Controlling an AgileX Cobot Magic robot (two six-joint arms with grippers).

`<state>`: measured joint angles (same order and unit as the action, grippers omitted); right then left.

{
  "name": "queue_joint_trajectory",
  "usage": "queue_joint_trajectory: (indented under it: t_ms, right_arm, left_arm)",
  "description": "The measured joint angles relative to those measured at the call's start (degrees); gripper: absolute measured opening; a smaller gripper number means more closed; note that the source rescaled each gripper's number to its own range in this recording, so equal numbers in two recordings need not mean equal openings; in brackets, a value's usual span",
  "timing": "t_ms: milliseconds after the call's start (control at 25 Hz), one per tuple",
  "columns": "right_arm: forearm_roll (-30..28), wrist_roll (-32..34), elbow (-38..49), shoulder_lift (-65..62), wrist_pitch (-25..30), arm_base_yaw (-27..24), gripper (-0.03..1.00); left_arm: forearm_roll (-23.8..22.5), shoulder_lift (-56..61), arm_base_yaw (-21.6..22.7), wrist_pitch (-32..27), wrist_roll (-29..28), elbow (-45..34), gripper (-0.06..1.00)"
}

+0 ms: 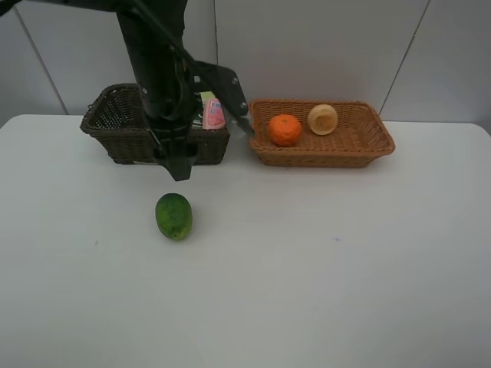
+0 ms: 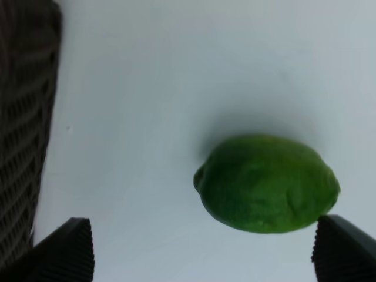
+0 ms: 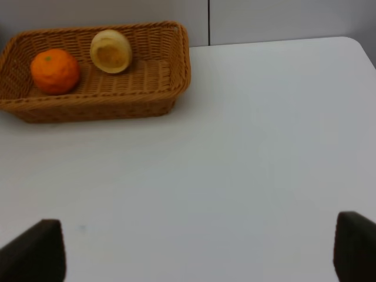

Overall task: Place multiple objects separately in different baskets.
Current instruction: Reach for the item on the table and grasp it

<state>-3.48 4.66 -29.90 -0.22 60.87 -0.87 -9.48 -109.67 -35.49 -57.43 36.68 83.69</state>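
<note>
Sorting nearly done; green fruit [image 2: 267, 183] left on surface [image 1: 307, 268].
L end effector [image 2: 202, 249] held wide, empty, fruit just ahead betw. its tips. R end effector [image 3: 200, 249] wide, empty too. Orange [image 1: 285, 129] & peach [image 1: 323, 119] already in tan basket [image 1: 368, 146]; pink bottle [image 1: 213, 113] in dark basket [image 1: 115, 126].

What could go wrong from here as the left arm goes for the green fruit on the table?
The green fruit is rounded and lies loose on the white table, so a finger touching one side first could roll it away. In the left wrist view it sits toward one of the open left gripper's fingers, not centred. The dark basket stands close beside the arm and could get bumped.
</note>
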Motion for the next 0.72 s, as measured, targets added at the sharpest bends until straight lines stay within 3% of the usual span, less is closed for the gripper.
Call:
queue_joint_trajectory:
  t_ms: [200, 480, 720]
  right_arm:
    - [0.0, 0.0, 0.0, 0.0, 0.0, 0.0, 0.97]
    - [0.0, 0.0, 0.0, 0.0, 0.0, 0.0, 0.97]
    - [0.0, 0.0, 0.0, 0.0, 0.0, 0.0, 0.97]
  left_arm:
    - [0.0, 2.22, 0.0, 4.94, 6.0, -7.9, 0.97]
    - [0.48, 2.22, 0.0, 6.26, 15.41, -8.6, 1.0]
    - [1.1, 2.22, 0.0, 7.81, 31.63, -11.06, 1.0]
